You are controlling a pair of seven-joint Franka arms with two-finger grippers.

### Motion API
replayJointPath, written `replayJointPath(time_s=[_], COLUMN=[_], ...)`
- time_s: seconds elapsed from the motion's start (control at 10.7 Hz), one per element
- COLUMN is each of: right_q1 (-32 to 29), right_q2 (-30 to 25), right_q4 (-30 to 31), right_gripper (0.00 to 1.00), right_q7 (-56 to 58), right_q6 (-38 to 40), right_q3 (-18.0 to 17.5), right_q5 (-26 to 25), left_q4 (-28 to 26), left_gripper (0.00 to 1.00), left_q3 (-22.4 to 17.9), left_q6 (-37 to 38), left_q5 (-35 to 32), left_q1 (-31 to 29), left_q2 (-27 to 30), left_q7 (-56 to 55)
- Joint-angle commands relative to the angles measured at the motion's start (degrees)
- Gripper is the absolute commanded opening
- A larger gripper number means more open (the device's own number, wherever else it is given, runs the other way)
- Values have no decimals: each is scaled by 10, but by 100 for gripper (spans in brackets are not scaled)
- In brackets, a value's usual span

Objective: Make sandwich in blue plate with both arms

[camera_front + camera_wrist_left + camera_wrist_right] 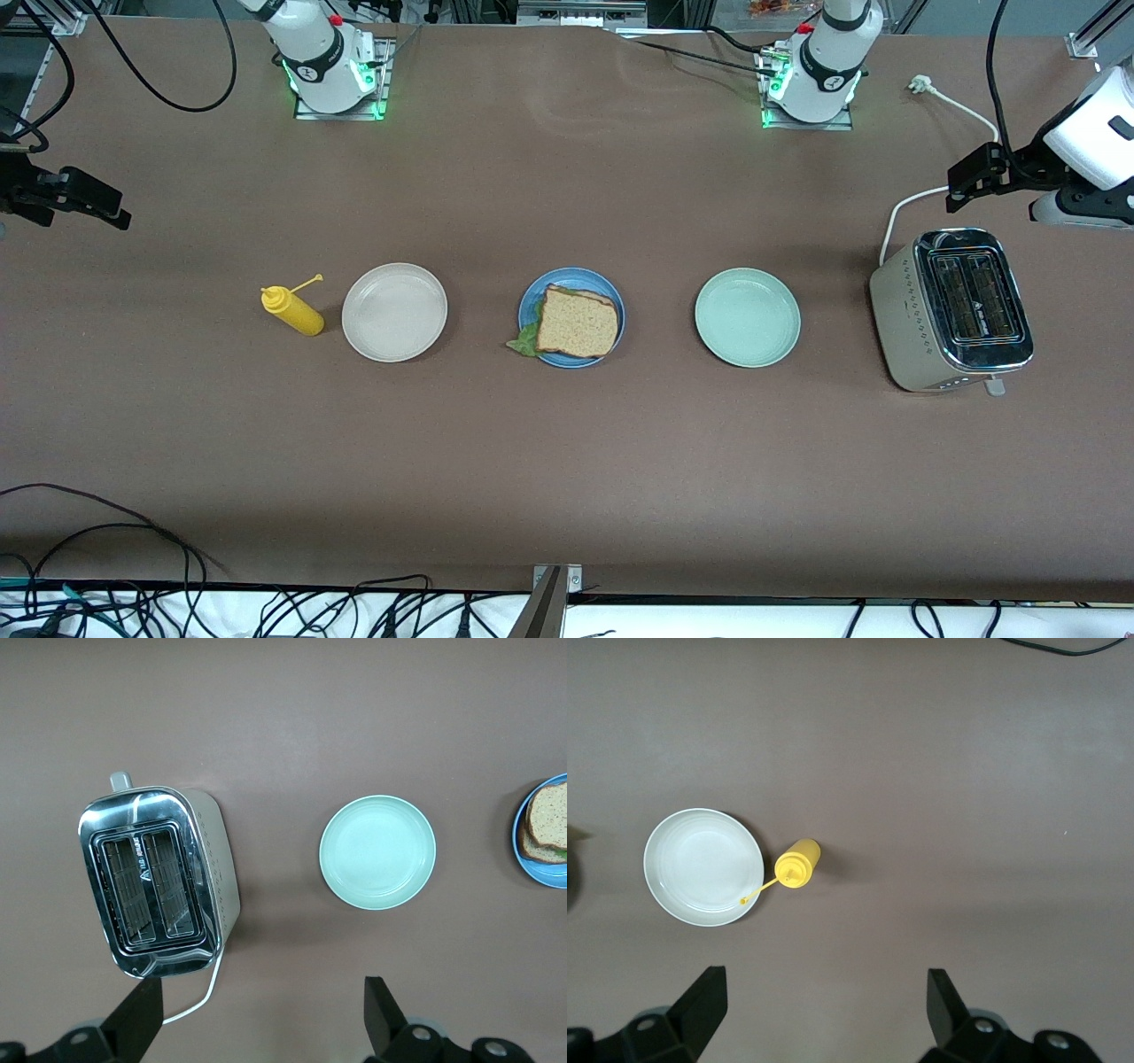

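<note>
The sandwich (577, 322) lies on the blue plate (582, 275) at the table's middle. Its top is a brown speckled bread slice, and green lettuce (524, 341) pokes out at the edge nearer the white plate. In the left wrist view the sandwich (547, 822) and the blue plate (542, 875) show only at the frame's border. My left gripper (964, 188) (261, 1010) hangs open and empty over the table beside the toaster. My right gripper (89, 204) (824, 1001) hangs open and empty over the right arm's end of the table. Neither gripper touches anything.
A beige-white plate (394, 312) (704, 866) and a yellow squeeze bottle (292, 310) (799, 864) sit toward the right arm's end. A pale green plate (747, 317) (377, 851) and a steel toaster (952, 306) (159, 881) with a white cord sit toward the left arm's end.
</note>
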State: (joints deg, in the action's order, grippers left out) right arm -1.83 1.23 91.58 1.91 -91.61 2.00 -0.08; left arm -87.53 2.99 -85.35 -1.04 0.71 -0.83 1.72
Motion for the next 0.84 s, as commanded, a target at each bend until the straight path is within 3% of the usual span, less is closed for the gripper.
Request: replayJointPath(time_s=[0.0,0.75], right_q1=[0,4], right_q2=[5,13], right_q4=[-13,-13], right_gripper=[100,100], right_q7=[5,5], right_q6=[3,-34], right_q3=[-1,-2], right_q5=[0,-2], left_q4=[-5,-2], left_gripper=[100,100], left_q3=[-3,2], left_q6=[-6,-4], left_q5=[11,15], left_q1=[-3,-2], left_q2=[4,-1], left_q7=[13,13])
